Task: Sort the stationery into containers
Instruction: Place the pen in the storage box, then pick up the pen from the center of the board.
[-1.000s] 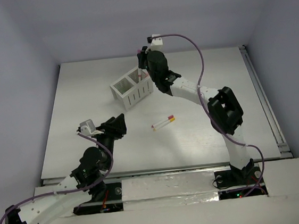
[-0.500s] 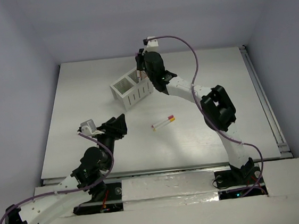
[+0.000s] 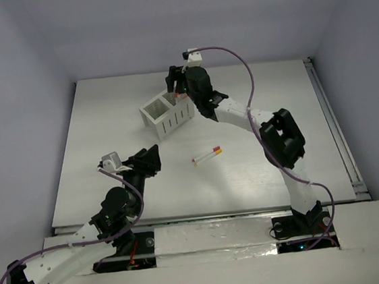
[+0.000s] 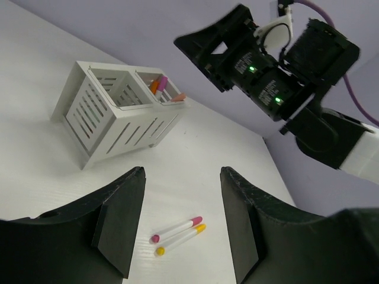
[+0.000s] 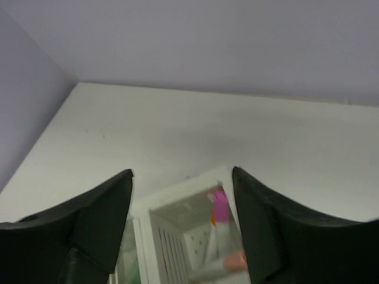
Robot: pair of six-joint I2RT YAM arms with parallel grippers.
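Note:
The white slotted organiser [image 3: 172, 121] stands at the table's back centre. Its right compartment holds marker pens, a magenta cap [image 5: 220, 204] and an orange cap [image 5: 237, 259] among them. Directly above that compartment hovers my right gripper [image 3: 176, 82], open, with nothing between its fingers [image 5: 112, 201]. Two more pens, one magenta-capped [image 4: 176, 228] and one yellow-capped [image 4: 181, 238], lie side by side mid-table [image 3: 207, 156]. My left gripper [image 4: 182, 177] is open and empty, well above the table, short of those two pens and pointing at them.
The organiser's left compartment [image 4: 109, 89] looks empty from the left wrist view. The right arm [image 3: 281, 139] reaches across the table's right half. A rail [image 3: 333, 120] runs along the right edge.
My right gripper has gone from nearly shut to open above the organiser's right compartment. The left arm and the two pens on the table have not moved.

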